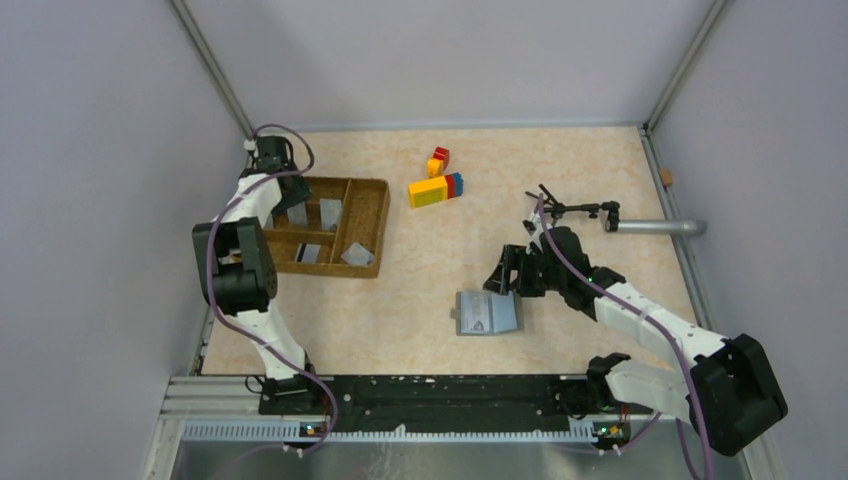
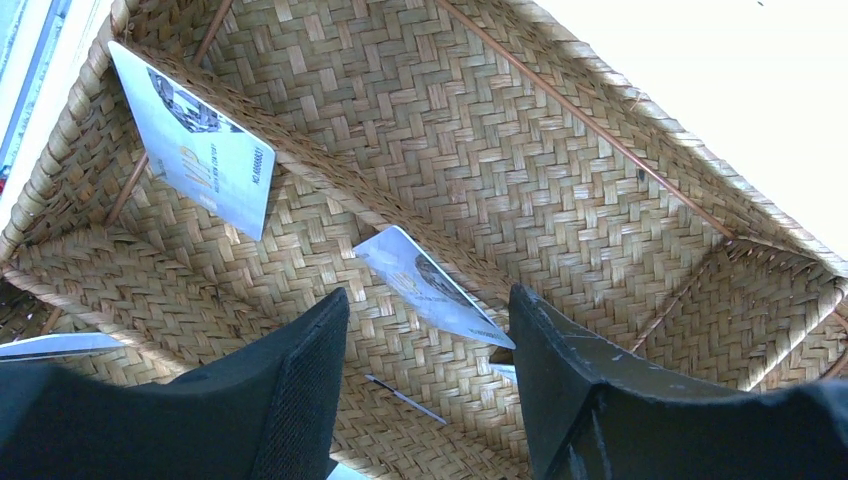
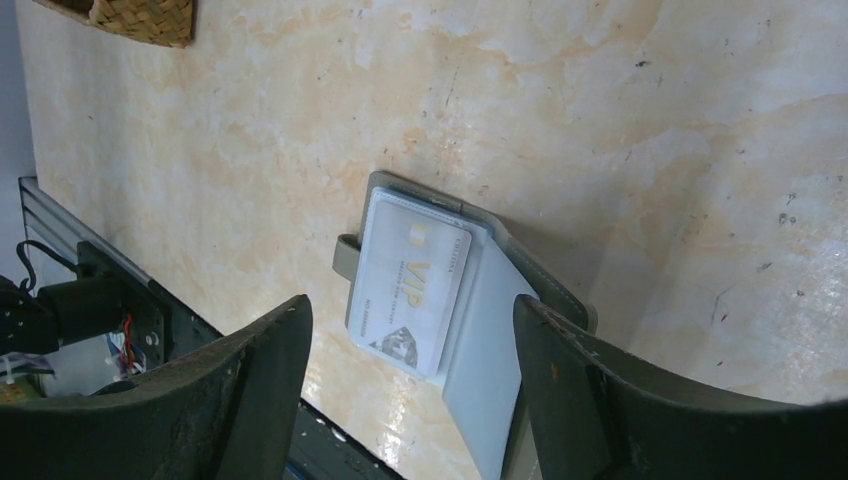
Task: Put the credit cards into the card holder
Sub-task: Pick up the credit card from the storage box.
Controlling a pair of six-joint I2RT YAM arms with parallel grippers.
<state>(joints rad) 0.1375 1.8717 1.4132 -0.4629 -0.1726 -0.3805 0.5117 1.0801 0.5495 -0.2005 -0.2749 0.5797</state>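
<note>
You are hovering the left jaws inside the wicker tray, parted roughly a card's width and gripping nothing. One of the credit cards is lying tilted against a woven divider in the middle of the left wrist frame, directly between the jaws, and I judge it is the one you are reaching for. Because it is leaning rather than lying flat, you should be coming down astride its raised edge and closing on the two faces, not scraping along the weave. Be keeping clear of the divider so that the jaws are not catching on it.

A second card is propped in the upper left of that frame. From above, four cards are showing across the tray's compartments at the left of the frame.

The card holder is lying unfolded on the bench, lower centre of the top view. The right jaws are hanging wide open over it, holding nothing. A VIP card is resting on its inner panel, though I cannot tell whether it is tucked into a slot.
</note>
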